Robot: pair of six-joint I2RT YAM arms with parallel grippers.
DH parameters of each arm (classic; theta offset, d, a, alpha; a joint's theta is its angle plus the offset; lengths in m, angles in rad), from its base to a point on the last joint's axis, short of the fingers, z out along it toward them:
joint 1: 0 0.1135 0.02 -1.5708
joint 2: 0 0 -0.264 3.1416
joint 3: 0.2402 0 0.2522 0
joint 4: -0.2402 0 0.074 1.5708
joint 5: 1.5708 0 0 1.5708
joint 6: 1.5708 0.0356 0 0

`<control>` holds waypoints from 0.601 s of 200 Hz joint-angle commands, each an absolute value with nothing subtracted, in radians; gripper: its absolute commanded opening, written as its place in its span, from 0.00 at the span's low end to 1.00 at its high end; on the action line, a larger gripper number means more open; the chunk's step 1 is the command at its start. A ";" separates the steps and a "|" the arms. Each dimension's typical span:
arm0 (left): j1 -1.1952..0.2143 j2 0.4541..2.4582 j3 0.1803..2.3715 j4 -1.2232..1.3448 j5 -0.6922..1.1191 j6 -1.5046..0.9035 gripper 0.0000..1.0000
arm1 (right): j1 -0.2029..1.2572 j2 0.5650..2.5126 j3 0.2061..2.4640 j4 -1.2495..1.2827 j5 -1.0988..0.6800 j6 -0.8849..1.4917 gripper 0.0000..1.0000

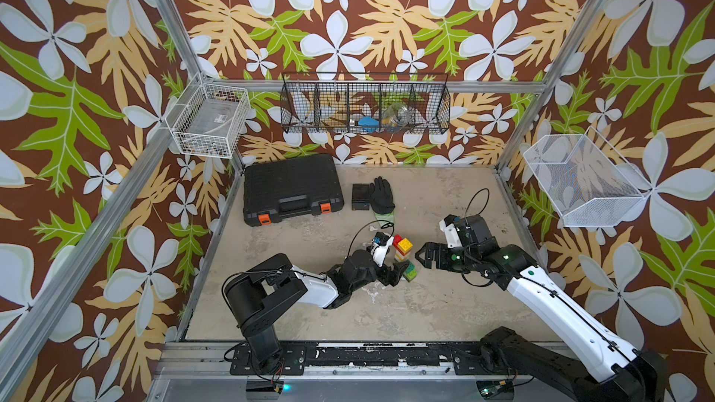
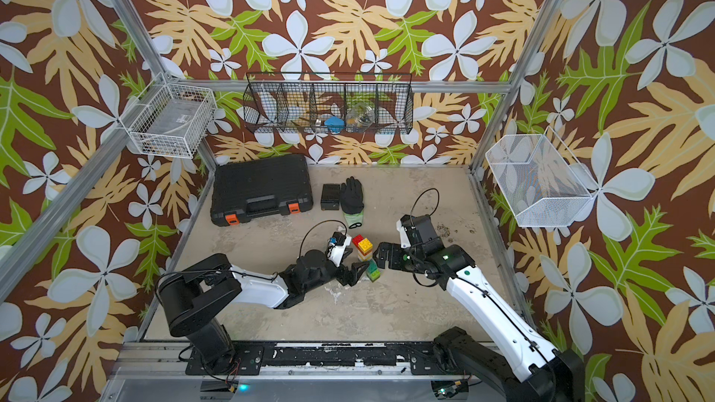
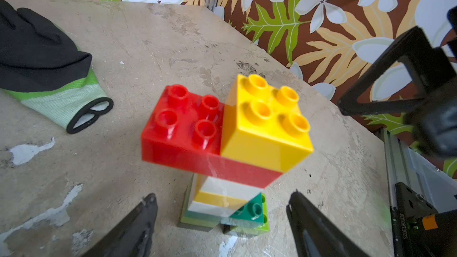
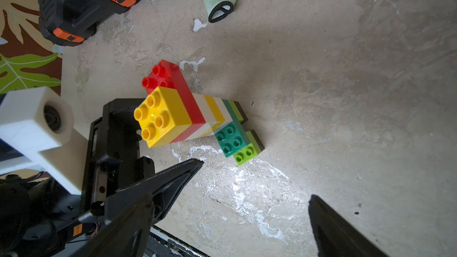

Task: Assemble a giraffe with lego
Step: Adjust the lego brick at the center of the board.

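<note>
Standing upright mid-counter [image 1: 348,315], the slim giraffe of stacked plastic bricks [image 1: 402,259] sits between my left gripper [image 3: 222,195], spread empty around its base, and my wide-open, empty right gripper [image 4: 257,179]; light, rigid and top-heavy, I judge, best pinched low.

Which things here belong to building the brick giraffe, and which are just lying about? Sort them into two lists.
Belongs to the job:
- giraffe, standing, built of bricks

Just lying about:
- tool case
- small black box
- glove
- black wire basket on the back wall
</note>
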State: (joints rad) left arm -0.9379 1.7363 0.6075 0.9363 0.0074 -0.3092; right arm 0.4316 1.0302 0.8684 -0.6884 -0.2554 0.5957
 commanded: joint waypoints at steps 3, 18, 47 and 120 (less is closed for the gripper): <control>-0.938 1.764 0.634 0.998 0.013 -0.297 0.83 | 0.420 1.022 0.868 -0.715 -0.260 0.556 1.00; -0.938 1.778 0.646 1.001 0.005 -0.298 0.80 | 0.406 1.016 0.860 -0.718 -0.268 0.547 1.00; -0.939 1.811 0.670 0.997 0.011 -0.298 0.75 | 0.376 1.010 0.851 -0.722 -0.289 0.531 0.99; -0.938 1.851 0.677 1.012 0.020 -0.296 0.54 | 0.345 1.019 0.856 -0.726 -0.309 0.508 0.97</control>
State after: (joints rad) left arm -0.9379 1.8458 0.6788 0.9771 0.0086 -0.3088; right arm 0.3466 1.0168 0.8524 -0.7246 -0.2966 0.5201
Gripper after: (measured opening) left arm 0.554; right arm 0.973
